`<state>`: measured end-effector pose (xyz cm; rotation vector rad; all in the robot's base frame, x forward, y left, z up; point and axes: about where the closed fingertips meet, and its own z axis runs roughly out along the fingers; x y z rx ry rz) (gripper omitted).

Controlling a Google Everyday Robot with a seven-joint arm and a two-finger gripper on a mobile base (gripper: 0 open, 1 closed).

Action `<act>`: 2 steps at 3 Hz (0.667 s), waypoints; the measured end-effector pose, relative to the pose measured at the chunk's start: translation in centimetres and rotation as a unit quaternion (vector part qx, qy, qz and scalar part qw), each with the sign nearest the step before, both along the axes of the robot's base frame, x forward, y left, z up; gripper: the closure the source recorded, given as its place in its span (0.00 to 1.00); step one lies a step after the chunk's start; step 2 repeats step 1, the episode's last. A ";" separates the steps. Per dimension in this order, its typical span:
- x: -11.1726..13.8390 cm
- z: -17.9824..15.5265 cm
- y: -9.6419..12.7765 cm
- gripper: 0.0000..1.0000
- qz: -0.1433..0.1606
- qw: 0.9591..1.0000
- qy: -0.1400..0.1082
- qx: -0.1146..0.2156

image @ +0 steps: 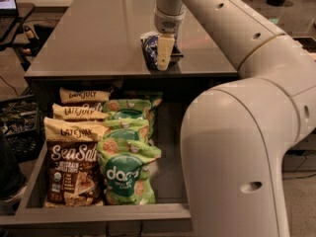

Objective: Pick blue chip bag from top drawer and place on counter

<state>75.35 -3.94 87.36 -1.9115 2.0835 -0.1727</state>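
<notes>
The blue chip bag stands on the counter near its front edge, above the open top drawer. My gripper comes down from the arm above and is right at the bag, covering its right side. The bag's dark blue foil shows to the left of the gripper. The bag's base is level with the counter surface.
The drawer holds several brown-and-cream Late July bags on the left and green dang bags in the middle. My large arm fills the right side. A laptop and dark crate are at the left.
</notes>
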 end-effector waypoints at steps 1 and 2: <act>0.0 0.0 0.0 0.00 0.000 1.000 0.000 0.000; 0.0 0.0 0.0 0.00 0.000 1.000 0.000 0.000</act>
